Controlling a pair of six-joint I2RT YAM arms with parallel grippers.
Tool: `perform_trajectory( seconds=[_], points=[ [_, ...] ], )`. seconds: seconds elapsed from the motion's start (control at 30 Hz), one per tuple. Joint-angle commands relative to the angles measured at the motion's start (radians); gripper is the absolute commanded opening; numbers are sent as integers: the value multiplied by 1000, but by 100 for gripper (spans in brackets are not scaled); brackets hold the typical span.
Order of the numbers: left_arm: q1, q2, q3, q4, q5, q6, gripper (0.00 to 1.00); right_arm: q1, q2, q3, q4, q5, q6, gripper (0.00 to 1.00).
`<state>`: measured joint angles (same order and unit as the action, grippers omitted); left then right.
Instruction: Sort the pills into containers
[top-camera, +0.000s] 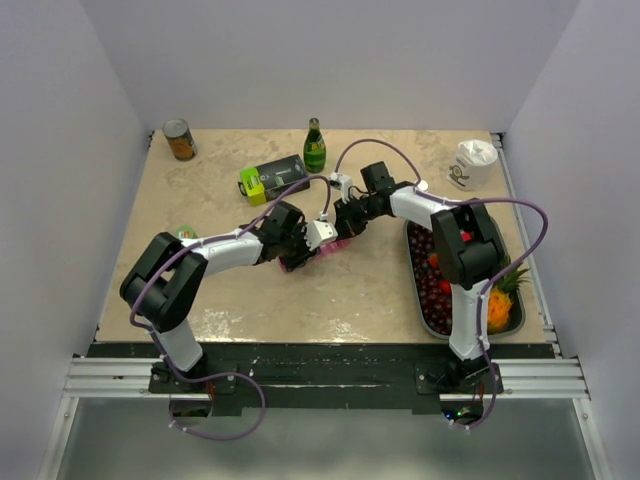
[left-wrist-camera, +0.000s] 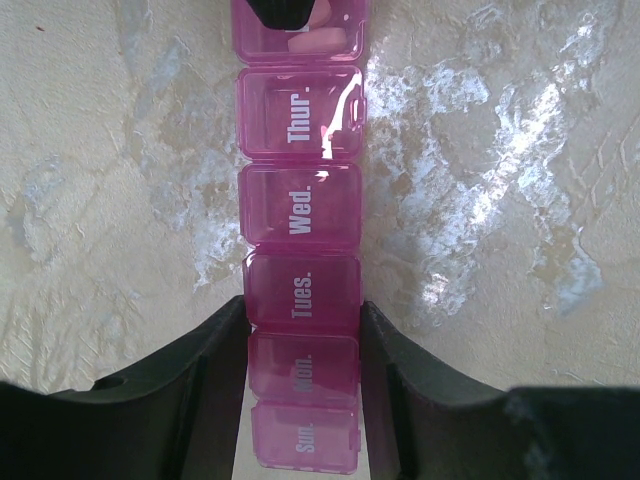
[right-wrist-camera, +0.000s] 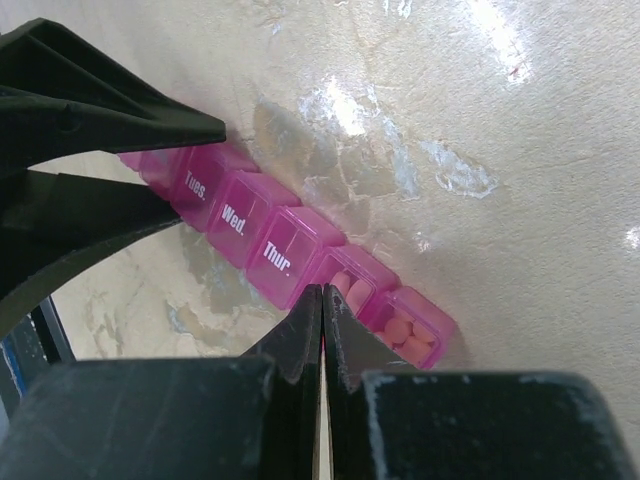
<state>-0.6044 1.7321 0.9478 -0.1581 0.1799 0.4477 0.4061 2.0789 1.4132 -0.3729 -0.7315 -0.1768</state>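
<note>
The pink pill-organiser strip (top-camera: 322, 250) lies on the table between the arms. My left gripper (left-wrist-camera: 303, 306) is shut on it, a black finger on each side at the Mon. and Tues. compartments. The Sun. to Thur. lids (left-wrist-camera: 298, 128) are closed. In the right wrist view the strip (right-wrist-camera: 265, 243) runs diagonally; its last two compartments show pale pink oblong pills (right-wrist-camera: 349, 289) and round pills (right-wrist-camera: 412, 336). My right gripper (right-wrist-camera: 322, 291) is shut, its tips at the near edge of the compartment after Thur., with nothing visible between them. In the top view it (top-camera: 345, 226) is over the strip's far end.
A black-and-lime box (top-camera: 272, 178), a green bottle (top-camera: 315, 147) and a can (top-camera: 180, 140) stand at the back. A white cup (top-camera: 472, 163) is at back right. A grey fruit tray (top-camera: 513, 322) lies along the right side. A small green object (top-camera: 186, 232) sits at the left.
</note>
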Motion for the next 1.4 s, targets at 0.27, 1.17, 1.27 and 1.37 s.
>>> perform_trajectory(
  seconds=[0.27, 1.17, 1.27, 1.37],
  points=[
    [3, 27, 5, -51, -33, -63, 18, -39, -190, -46, -57, -60, -118, 1],
    [126, -555, -96, 75, -25, -332, 99, -170, -609, -154, 17, 50, -188, 37],
    [182, -720, -144, 127, -14, -414, 99, -177, -703, -145, 12, 130, -197, 61],
    [209, -849, -161, 137, -54, -475, 99, -188, -772, -91, -26, 201, -194, 90]
  ],
)
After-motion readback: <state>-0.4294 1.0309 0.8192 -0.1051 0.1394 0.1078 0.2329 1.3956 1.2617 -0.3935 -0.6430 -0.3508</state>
